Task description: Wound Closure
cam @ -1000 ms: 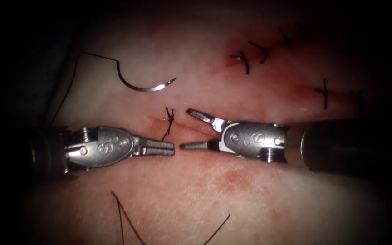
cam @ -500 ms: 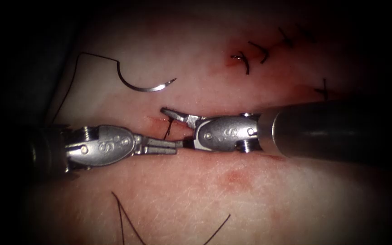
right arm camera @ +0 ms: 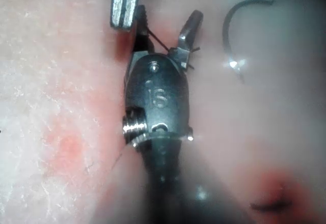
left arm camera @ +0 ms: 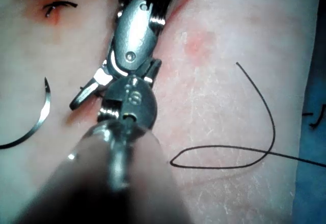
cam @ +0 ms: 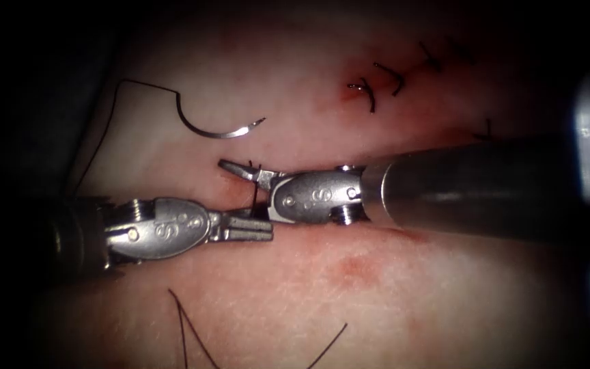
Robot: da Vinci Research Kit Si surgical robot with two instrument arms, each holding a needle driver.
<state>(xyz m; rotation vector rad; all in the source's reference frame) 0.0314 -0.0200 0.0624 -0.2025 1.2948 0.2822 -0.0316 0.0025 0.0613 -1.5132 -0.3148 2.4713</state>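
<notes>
Now both pincers meet at the dark knotted thread on the cut.
Right steel pincer released, straddling it; left steel pincer clenched — holding what, I cannot tell; curved steel needle lies free, upper left.

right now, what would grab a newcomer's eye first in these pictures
The two metal tools meet tip to tip at the cut in the middle of the tissue: the right tool has its fingers spread around a short upright thread end, and the left tool has its fingers shut on that thread. The curved needle lies loose on the tissue up and left of them, held by neither.
</notes>
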